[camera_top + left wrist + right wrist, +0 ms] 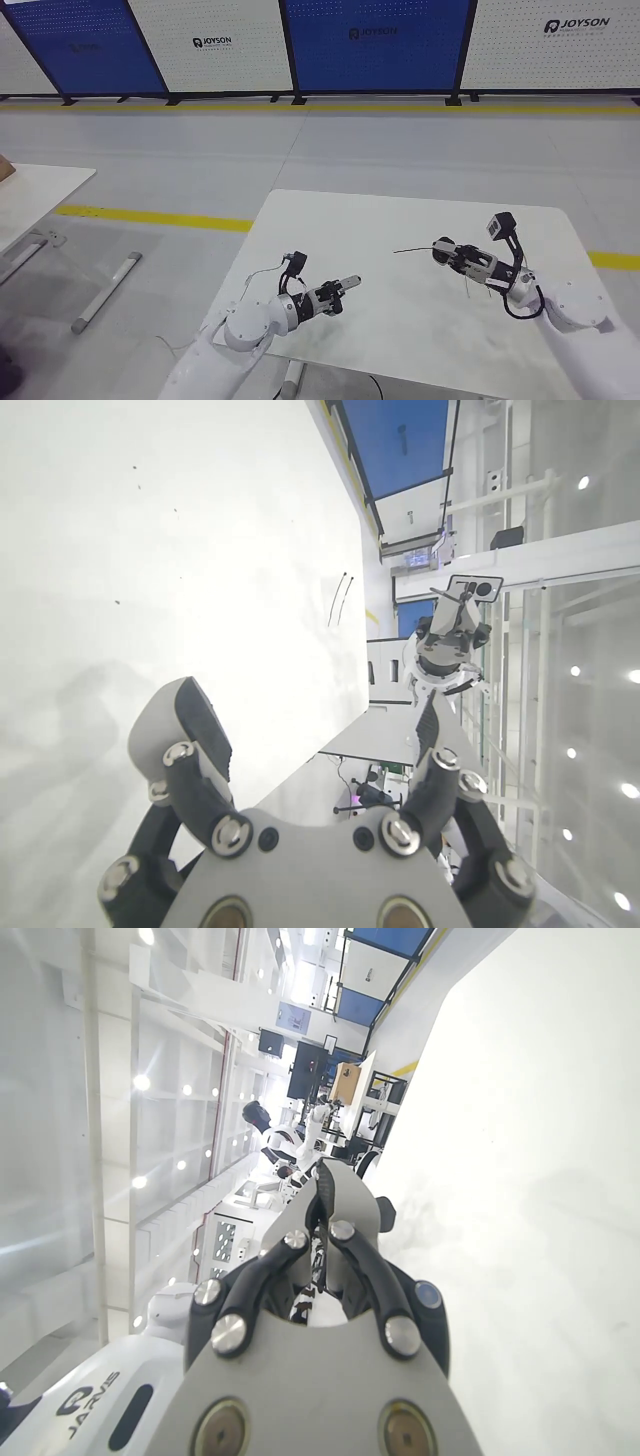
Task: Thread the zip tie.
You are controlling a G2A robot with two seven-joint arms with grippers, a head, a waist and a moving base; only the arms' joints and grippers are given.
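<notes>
**Top view, with both wrist views.** The right gripper [440, 247] is closed on one end of the zip tie [412, 250]. The free length of the strap juts toward 9 o'clock, above the white table [400, 215]. In its own wrist view the right gripper [322, 1178] has its pads pressed together. The strap is too thin to make out there, so which end is pinched, head or tip, cannot be told.

The left gripper [350, 283] sits at about 8 o'clock from the right one, near it but apart. Its own wrist view shows the left gripper [307, 705] spread wide with nothing in it. Two spare ties [341, 600] lie flat on the table [150, 550], at roughly 5 o'clock from the right gripper.

**Step in hand (judged).** The free end is to be taken by the open gripper.
- Grip close to the strap's tip, so that little of it whips.
- Hold the strap flat to the pads.
- Curl it back toward the other end in one plane.
- Keep the closed gripper steady as the anchor.

**Clearance.**
- Bare table lies between the grippers and toward 12 o'clock.
- The near edge at 6 o'clock lies close behind the left arm.
- The spare ties are best kept out of any low sweep.
</notes>
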